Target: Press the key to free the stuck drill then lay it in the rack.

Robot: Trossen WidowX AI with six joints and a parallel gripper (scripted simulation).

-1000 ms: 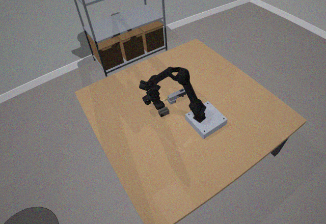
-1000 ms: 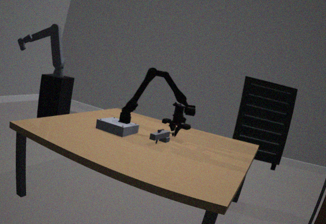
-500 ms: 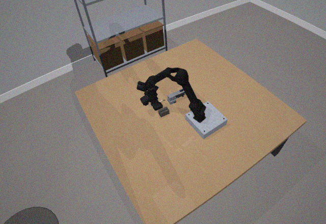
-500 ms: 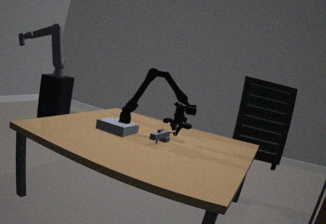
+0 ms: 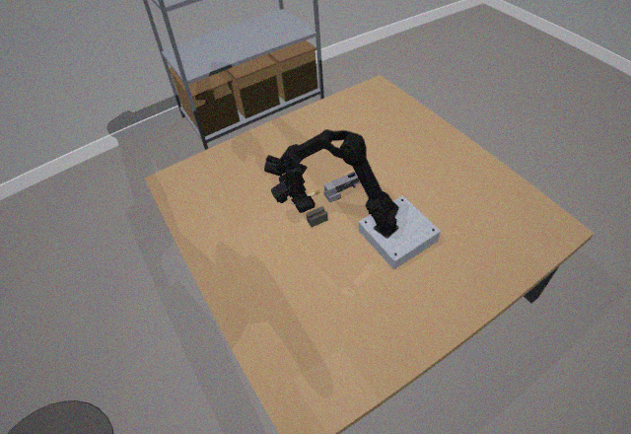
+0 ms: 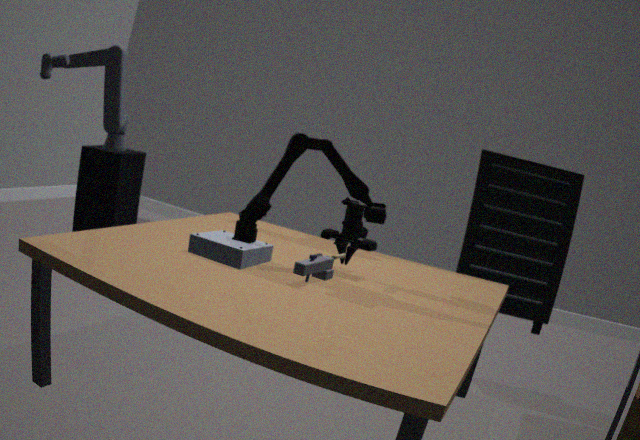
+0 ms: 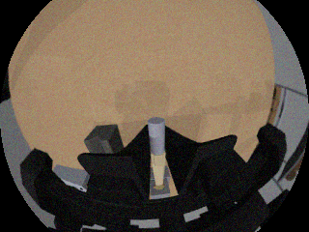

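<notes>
My gripper [image 6: 345,260] [image 7: 156,141] points down, shut on the drill. The drill [image 5: 314,193] [image 6: 339,256] shows its grey cylindrical end between the fingers in the wrist view, and its narrow yellow end points at the grey holder [image 5: 335,186] [image 6: 323,264]. In the top view a small gap shows between the yellow end and the holder. The key shows as a dark piece [image 5: 352,175] on top of the holder and as a thin dark pin [image 6: 307,277] below it. The dark rack [image 5: 316,216] [image 7: 102,140] stands on the table beside the gripper; the exterior view does not clearly show it.
The arm's pale base block [image 5: 407,233] [image 6: 217,249] stands on the wooden table [image 5: 433,307] [image 6: 206,311], behind the holder as seen from the gripper. A metal shelf [image 5: 249,36] with boxes stands beyond the table. Another arm on a dark pedestal [image 6: 108,187] stands off the table.
</notes>
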